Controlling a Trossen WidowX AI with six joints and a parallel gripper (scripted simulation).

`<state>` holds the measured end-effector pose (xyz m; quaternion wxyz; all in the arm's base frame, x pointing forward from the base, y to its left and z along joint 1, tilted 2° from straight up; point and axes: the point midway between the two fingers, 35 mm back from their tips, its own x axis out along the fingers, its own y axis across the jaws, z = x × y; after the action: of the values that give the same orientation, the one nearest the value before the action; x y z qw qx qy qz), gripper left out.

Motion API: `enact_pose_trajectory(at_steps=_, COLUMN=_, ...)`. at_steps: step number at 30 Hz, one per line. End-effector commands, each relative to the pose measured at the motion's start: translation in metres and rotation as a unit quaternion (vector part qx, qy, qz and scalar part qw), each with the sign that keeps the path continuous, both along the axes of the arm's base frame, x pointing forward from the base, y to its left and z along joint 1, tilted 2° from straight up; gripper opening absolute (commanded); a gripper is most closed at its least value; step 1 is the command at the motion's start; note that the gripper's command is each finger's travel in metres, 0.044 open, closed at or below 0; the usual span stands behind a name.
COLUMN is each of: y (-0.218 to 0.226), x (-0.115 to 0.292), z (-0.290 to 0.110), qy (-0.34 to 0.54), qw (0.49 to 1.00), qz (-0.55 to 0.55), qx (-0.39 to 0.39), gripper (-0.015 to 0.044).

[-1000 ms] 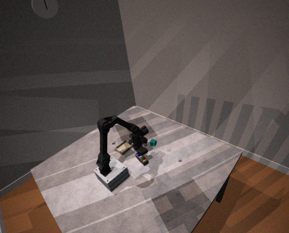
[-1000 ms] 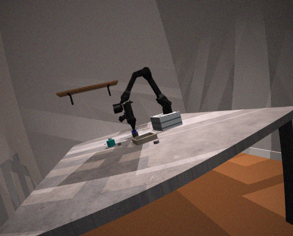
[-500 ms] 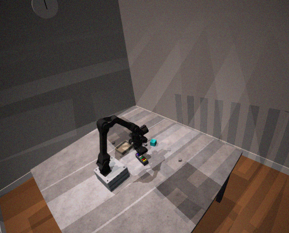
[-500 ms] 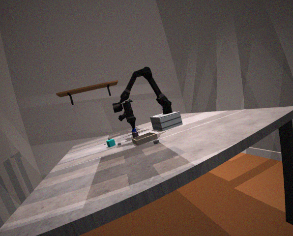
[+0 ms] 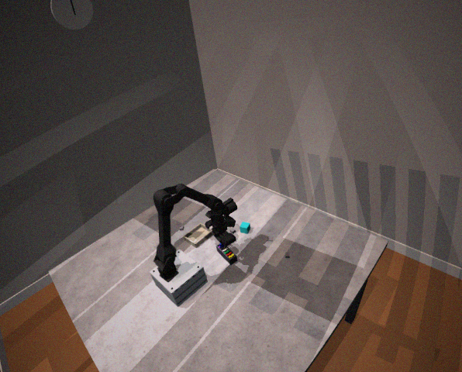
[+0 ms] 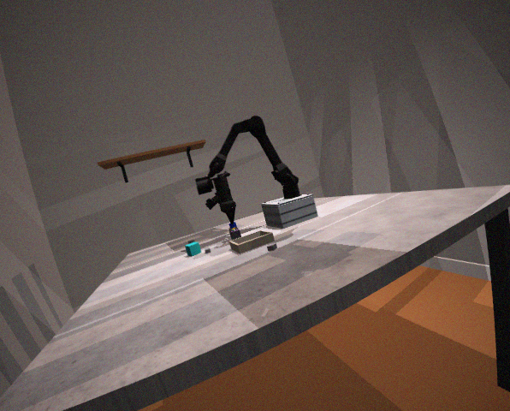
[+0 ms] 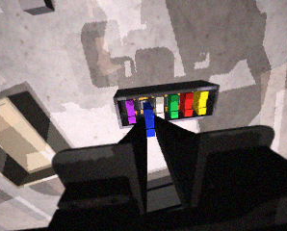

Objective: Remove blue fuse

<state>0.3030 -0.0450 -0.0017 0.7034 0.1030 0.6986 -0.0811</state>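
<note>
The blue fuse (image 7: 149, 120) (image 6: 233, 226) is upright between the fingertips of my gripper (image 7: 148, 121) (image 6: 232, 222), which is shut on it. The fuse is out of its slot and held just above the black fuse block (image 7: 168, 89) (image 5: 233, 262) (image 6: 234, 235). Its emptied slot shows behind it in the wrist view, between the purple fuse (image 7: 130, 111) and the white fuse (image 7: 160, 104). The green fuse (image 7: 173, 107), red fuse (image 7: 187, 104) and yellow fuse (image 7: 201, 102) sit in the block. The beige tray (image 5: 199, 242) (image 6: 252, 244) stands beside the block, to the left in the wrist view.
A teal cube (image 5: 245, 227) (image 6: 193, 248) stands beyond the block, seen from the arm's base (image 5: 180, 286) (image 6: 290, 212). Small dark pieces lie near the tray (image 6: 271, 247), near the cube (image 6: 207, 250) and farther off on the table.
</note>
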Motion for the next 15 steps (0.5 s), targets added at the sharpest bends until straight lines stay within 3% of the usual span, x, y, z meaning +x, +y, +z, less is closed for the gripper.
enact_pose_trajectory(at_steps=1, y=0.0, x=0.0, z=0.003, qy=-0.001, qw=1.0, qz=0.002, qx=0.001, gripper=0.0)
enact_pose_trajectory(at_steps=15, y=0.0, x=0.0, z=0.017, qy=-0.001, qw=1.0, qz=0.002, qx=0.001, gripper=0.0)
